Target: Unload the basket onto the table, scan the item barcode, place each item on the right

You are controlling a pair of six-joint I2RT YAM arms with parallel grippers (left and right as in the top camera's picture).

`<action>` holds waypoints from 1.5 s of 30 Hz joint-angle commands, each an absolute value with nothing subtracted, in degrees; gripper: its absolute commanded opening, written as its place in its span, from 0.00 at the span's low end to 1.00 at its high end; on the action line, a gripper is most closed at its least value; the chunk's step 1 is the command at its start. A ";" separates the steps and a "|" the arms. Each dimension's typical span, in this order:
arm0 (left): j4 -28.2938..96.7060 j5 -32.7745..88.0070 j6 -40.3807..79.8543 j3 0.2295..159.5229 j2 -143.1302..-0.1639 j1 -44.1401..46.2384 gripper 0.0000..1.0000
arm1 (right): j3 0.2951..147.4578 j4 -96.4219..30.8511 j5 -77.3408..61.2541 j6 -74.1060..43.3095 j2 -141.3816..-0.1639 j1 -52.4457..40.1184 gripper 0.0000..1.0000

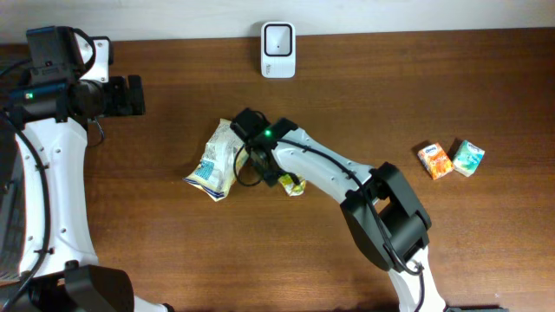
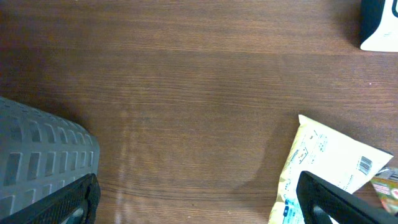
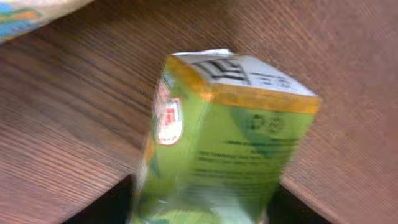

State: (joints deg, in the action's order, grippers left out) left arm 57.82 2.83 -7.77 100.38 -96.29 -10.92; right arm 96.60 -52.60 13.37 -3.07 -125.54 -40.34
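A green drink carton (image 3: 230, 137) with an orange band sits between the fingers of my right gripper (image 3: 202, 211); the dark jaws are still closing on both its sides, and the lower part is blurred. From above, the right gripper (image 1: 264, 165) is over the middle of the table, and the carton's end (image 1: 293, 184) pokes out to its right. The white scanner (image 1: 277, 49) stands at the table's far edge, seen also as the scanner's corner (image 2: 379, 25). My left gripper (image 1: 130, 95) hangs open at the far left, and the left gripper (image 2: 199, 205) has only bare wood between its fingers.
A pale yellow snack bag (image 1: 215, 160) lies just left of the right gripper; the bag (image 2: 323, 168) also reaches the left wrist view. An orange pack (image 1: 435, 160) and a teal pack (image 1: 468, 158) lie at the right. A grey perforated basket (image 2: 37, 155) sits at the left.
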 commanded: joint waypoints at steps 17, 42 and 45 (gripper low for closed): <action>57.76 3.42 -8.69 100.55 -96.75 -11.16 0.99 | 93.30 -58.48 -27.31 2.94 -124.25 -22.81 0.50; 57.78 3.42 -8.69 100.55 -96.75 -11.16 0.99 | 91.92 -65.41 -4.23 -15.31 -122.41 -26.94 0.71; 57.78 3.42 -8.69 100.55 -96.75 -11.16 0.99 | 91.92 -65.06 -4.29 -15.33 -122.41 -26.94 0.34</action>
State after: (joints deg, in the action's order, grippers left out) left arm 57.82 2.83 -7.77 100.38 -96.29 -10.92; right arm 92.55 -65.28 -5.56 -14.83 -123.39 -27.05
